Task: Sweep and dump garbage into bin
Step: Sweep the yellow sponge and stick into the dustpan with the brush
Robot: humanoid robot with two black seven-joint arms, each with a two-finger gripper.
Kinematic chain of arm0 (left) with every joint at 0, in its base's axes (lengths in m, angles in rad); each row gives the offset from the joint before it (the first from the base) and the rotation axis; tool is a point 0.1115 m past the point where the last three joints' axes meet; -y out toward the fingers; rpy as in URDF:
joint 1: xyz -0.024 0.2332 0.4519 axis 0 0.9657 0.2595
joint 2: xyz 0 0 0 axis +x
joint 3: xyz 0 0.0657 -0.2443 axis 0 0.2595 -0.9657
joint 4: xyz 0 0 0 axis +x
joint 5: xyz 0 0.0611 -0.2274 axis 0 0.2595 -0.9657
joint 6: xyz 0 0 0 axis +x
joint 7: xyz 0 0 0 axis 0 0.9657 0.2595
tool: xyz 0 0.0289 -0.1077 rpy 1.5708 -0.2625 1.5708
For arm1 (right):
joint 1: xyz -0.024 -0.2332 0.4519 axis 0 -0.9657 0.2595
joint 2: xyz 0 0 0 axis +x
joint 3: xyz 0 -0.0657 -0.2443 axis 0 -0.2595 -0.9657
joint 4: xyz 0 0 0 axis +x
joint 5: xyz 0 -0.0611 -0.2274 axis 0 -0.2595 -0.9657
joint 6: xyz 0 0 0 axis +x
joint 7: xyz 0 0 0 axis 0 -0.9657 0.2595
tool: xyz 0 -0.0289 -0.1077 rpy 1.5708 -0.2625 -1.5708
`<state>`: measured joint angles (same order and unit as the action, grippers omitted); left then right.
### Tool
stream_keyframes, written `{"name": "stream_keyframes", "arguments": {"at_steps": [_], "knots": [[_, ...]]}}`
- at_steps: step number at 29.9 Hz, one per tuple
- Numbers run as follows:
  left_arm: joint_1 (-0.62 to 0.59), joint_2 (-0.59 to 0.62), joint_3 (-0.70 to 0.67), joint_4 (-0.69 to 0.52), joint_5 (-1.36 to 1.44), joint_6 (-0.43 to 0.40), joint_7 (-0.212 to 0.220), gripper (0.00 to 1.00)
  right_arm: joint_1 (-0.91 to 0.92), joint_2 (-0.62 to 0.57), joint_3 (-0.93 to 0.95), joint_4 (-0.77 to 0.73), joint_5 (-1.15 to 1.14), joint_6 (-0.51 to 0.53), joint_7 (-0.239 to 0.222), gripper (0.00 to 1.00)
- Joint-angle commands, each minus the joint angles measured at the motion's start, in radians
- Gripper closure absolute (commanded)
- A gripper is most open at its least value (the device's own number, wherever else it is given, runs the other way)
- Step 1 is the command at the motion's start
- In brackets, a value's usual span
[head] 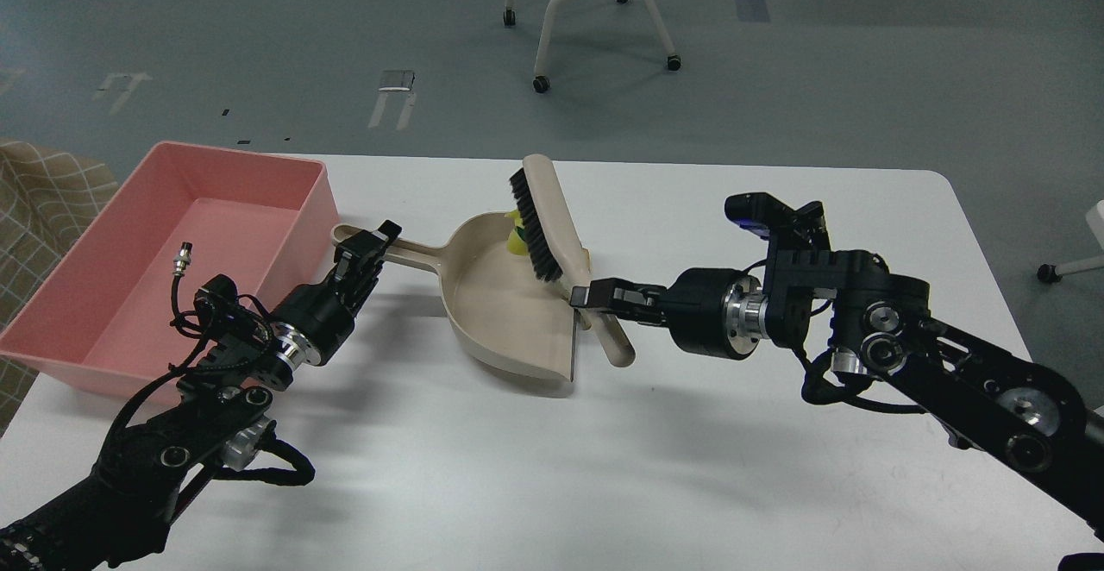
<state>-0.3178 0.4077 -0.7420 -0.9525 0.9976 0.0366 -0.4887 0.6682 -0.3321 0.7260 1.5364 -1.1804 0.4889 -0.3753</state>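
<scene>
At least part of the garbage is now inside the beige plastic long-handled dustpan [509, 321]: only a bit of the yellow sponge piece [516, 241] shows, at the back of the pan behind the black bristles, and the thin pale slice is not clear to see, so I cannot say exactly where it lies. The beige brush with black bristles [543, 226] stands tilted over the pan, its head toward the back wall. The right gripper [595, 295] has its jaws closed on the brush handle at the pan's front lip. The left gripper [366, 247] has its jaws closed on the dustpan handle. The large shallow pink plastic bin [319, 200] sits just beside that handle on the white tabletop [690, 467] and looks empty. I judge that the sweeping is nearly done; lifting the pan and dumping into the bin remain.
</scene>
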Motion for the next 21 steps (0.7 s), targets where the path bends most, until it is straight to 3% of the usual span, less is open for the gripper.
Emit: {"name": "stream_keyframes", "arguments": {"at_steps": [1,12,21], "knots": [[0.000,-0.001,0.000,0.001,-0.004,0.000,0.000,1.00,-0.004,-0.063,0.094,0.013,0.022,0.000,-0.001,1.00],[0.006,-0.010,0.001,0.037,0.000,0.000,0.000,1.00,-0.163,-0.099,0.063,0.120,0.050,0.000,-0.005,1.00],[0.019,-0.026,0.001,0.066,0.000,-0.004,0.000,1.00,-0.154,0.085,-0.026,0.019,0.042,0.000,-0.001,1.00]]}}
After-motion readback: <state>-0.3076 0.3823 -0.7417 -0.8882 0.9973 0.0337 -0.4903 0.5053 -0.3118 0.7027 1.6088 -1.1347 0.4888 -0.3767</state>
